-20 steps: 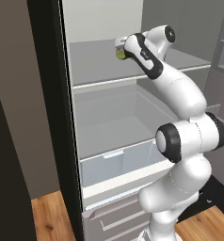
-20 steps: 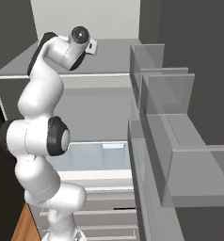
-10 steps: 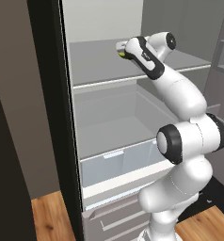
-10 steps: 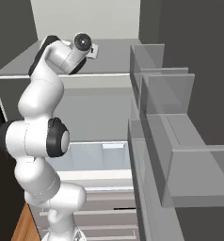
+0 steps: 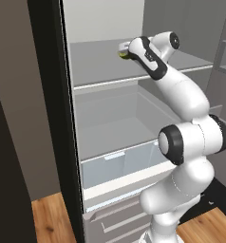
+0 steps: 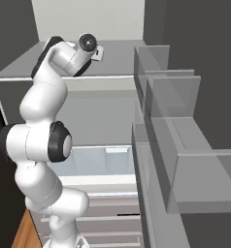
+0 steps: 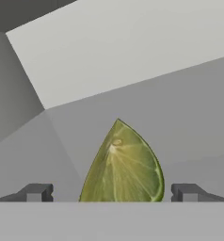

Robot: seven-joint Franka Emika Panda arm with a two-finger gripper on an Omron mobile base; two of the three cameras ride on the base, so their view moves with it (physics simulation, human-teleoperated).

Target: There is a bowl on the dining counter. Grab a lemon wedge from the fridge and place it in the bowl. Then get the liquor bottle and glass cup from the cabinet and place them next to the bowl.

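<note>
Lemon wedge [image 7: 122, 164] not yet grasped: standing point-up on the upper fridge shelf [image 5: 100, 66], cut face toward the hand camera, centred between the two dark fingertips [image 7: 36, 192]. End effector [image 7: 112, 194] spread as wide as it goes, one tip on each side of the wedge, neither touching it, nothing held. From the left base view, a sliver of yellow-green visible just past the wrist [image 5: 122, 55], well in over the shelf. Fridge [image 5: 110, 128] open, door bins [image 6: 180, 145] swung out on the right, clear drawer [image 5: 119, 166] below the shelves.

Judged progress: early in the first step. Reach into the fridge apparently complete, alignment on the wedge good, closing of the fingers outstanding. Looks ready to pinch; a little more advance perhaps needed so the pads meet the fruit's thicker middle rather than its edge. Risk: small, tapered piece, liable to tip or squirt out if squeezed near the point.

Left to do, as far as can be told: grip and lift out, carry to the bowl on the dining table, drop in. Then fetching of bottle and glass from the cabinet and setting both next to the bowl, all untouched.
</note>
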